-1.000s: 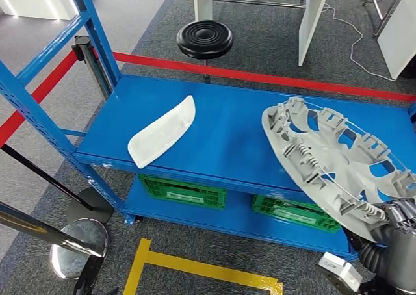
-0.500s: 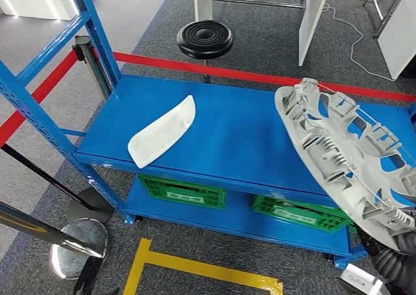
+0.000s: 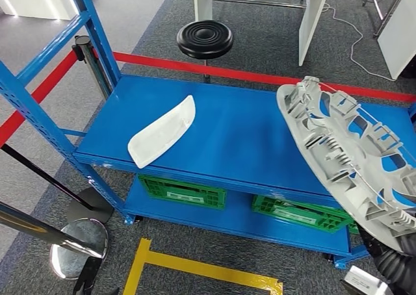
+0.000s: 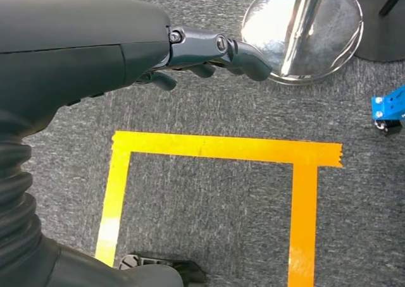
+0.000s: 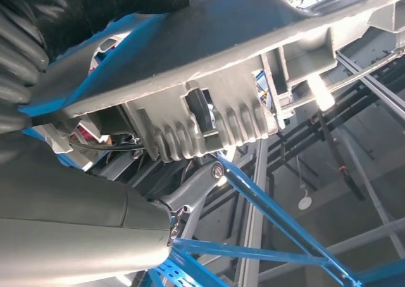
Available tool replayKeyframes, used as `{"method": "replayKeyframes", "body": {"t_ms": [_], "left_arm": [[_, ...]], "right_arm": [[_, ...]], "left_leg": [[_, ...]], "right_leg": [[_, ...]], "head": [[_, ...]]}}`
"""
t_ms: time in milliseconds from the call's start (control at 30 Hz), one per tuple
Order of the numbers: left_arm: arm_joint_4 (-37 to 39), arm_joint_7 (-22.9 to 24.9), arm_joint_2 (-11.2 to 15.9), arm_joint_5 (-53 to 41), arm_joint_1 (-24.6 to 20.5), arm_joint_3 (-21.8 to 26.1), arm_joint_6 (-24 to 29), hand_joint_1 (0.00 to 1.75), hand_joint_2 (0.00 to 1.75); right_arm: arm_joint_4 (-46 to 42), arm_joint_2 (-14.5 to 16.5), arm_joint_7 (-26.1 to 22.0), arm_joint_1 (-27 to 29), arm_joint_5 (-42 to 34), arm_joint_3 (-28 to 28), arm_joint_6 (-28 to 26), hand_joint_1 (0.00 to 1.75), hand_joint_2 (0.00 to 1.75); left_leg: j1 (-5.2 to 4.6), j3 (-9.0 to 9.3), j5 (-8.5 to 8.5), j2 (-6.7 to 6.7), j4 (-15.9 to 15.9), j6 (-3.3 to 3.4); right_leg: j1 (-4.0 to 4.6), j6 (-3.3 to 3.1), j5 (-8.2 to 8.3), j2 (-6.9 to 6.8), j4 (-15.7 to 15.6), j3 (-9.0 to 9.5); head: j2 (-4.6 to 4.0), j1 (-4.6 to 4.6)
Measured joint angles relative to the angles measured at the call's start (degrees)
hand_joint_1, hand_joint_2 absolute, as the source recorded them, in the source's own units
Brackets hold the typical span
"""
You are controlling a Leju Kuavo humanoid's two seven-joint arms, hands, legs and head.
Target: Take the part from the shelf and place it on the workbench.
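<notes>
Head view is showing the grey wheel cover (image 3: 353, 158) tilting steeper and rising off the blue shelf (image 3: 231, 136) compared with a second ago; the right hand (image 5: 186, 195) is grasping its rim; the left hand (image 4: 215, 50) is hanging released, so carrying comes next.

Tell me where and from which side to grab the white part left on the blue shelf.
Grip the white part across its narrow width near the middle, coming down from above. It lies flat and diagonal on the blue shelf, long and slim, with bare shelf on both long sides for the fingers. The left hand hangs open and is probably the better choice, since the right hand holds the wheel cover.
</notes>
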Motion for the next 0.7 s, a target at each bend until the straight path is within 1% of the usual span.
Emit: {"method": "replayKeyframes", "body": {"t_ms": [533,700], "left_arm": [[0.0,-0.55,-0.05,0.07,0.01,0.82,-0.56,0.0,1.75],[0.0,-0.84,-0.07,0.11,0.0,0.93,-0.56,0.0,1.75]], "right_arm": [[0.02,-0.06,0.0,0.01,-2.29,0.48,0.0,1.75,1.75],[0.04,-0.93,0.0,0.02,-4.32,1.86,0.02,1.75,1.75]], "left_leg": [[0.0,0.0,0.0,0.0,0.0,0.0],[0.0,0.0,0.0,0.0,0.0,0.0]], "right_leg": [[0.0,0.0,0.0,0.0,0.0,0.0],[0.0,0.0,0.0,0.0,0.0,0.0]], "head": [[0.0,-0.01],[0.0,0.0]]}}
